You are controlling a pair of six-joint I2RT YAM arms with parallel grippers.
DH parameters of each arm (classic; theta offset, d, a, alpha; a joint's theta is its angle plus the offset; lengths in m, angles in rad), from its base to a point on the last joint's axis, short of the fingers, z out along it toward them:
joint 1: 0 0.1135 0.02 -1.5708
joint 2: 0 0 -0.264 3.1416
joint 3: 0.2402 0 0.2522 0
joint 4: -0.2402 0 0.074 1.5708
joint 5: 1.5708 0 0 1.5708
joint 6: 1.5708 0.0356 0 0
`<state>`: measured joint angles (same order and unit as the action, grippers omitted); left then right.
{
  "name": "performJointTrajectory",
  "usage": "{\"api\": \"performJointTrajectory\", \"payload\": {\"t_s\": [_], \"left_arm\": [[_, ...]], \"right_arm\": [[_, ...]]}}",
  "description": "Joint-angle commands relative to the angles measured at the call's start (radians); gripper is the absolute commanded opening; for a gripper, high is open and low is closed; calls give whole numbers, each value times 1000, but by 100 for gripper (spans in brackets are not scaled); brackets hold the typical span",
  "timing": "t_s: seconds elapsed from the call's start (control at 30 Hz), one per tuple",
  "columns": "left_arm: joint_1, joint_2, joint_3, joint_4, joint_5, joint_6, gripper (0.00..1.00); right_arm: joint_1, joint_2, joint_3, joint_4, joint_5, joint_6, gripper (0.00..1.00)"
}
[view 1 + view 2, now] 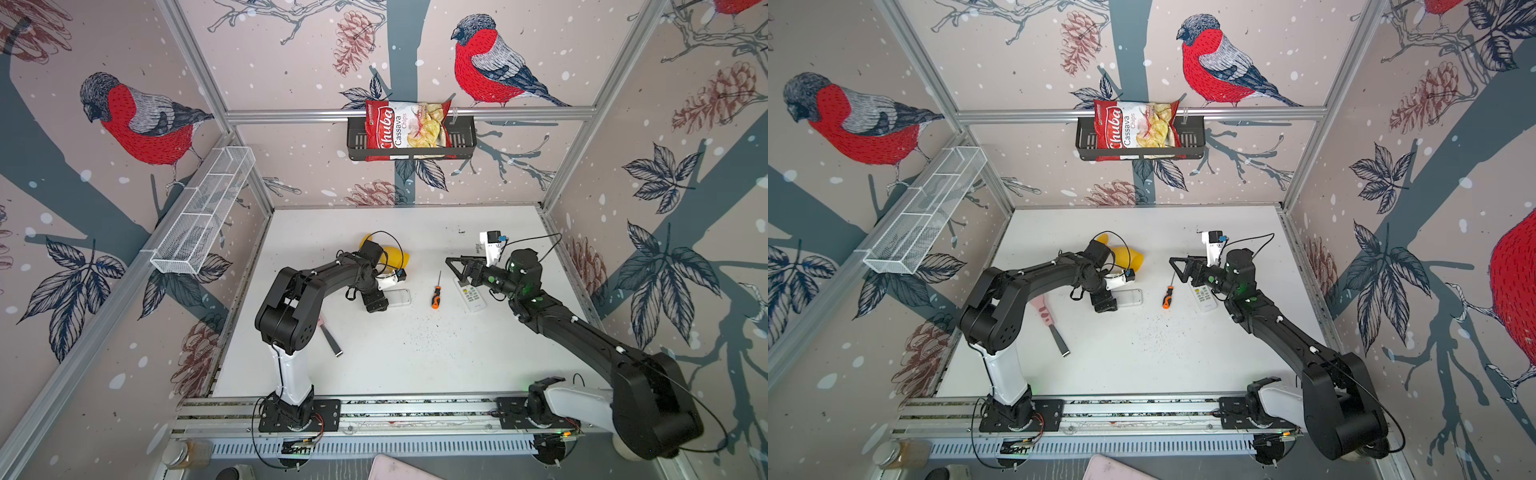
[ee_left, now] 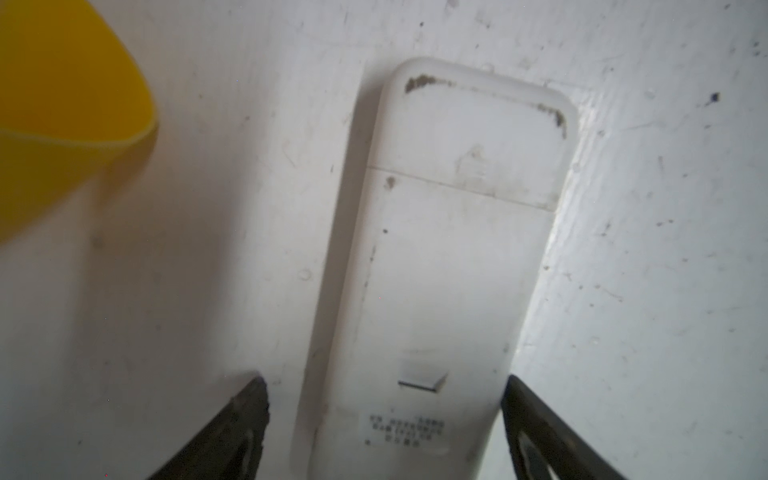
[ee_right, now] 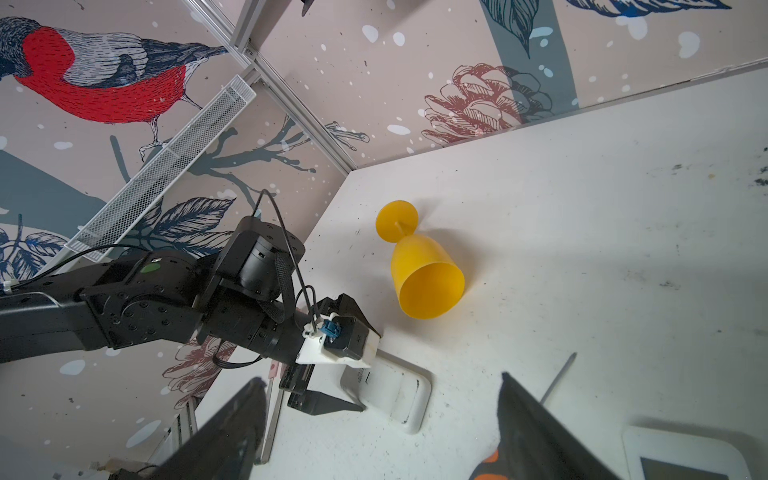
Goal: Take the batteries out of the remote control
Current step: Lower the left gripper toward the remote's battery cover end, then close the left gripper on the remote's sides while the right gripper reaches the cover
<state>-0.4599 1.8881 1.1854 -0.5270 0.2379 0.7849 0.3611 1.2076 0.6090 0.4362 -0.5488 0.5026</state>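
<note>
where the left arm reaches: from its base on the front rail it rises, folds at the elbow and runs toward the middle of the table, wrist tipped down.
left gripper: low over the left end of the remote control; fingers spread, one on each side of the casing, a gap showing on one side, nothing clamped.
remote control: white, flat on the table with its back up, near a yellow goblet that lies on its side; battery cover closed, dark grime along its rounded end.
batteries: hidden in every view.
screwdriver: orange and black handle, lying between the two remotes, touching neither.
second remote: white, buttons up, just right of the screwdriver.
right arm: stretched diagonally from the front right corner, wrist about level, pointing left.
right gripper: held off the table over the far end of the second remote; fingers wide apart, empty.
</note>
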Motion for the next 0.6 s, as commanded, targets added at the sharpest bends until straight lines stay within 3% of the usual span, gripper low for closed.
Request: {"api": "performJointTrajectory", "payload": {"t_s": [0.0, 0.13, 0.27, 0.57], "left_arm": [[-6, 14, 10, -41, 10, 4, 79], [-13, 11, -2, -33, 12, 5, 72], [-20, 5, -22, -17, 6, 4, 54], [-27, -69, -46, 0, 3, 7, 47]], "right_arm": [[1, -3, -3, 12, 9, 9, 87], [1, 8, -3, 16, 12, 13, 87], [0, 40, 14, -2, 13, 27, 87], [-8, 109, 53, -73, 35, 32, 87]]}}
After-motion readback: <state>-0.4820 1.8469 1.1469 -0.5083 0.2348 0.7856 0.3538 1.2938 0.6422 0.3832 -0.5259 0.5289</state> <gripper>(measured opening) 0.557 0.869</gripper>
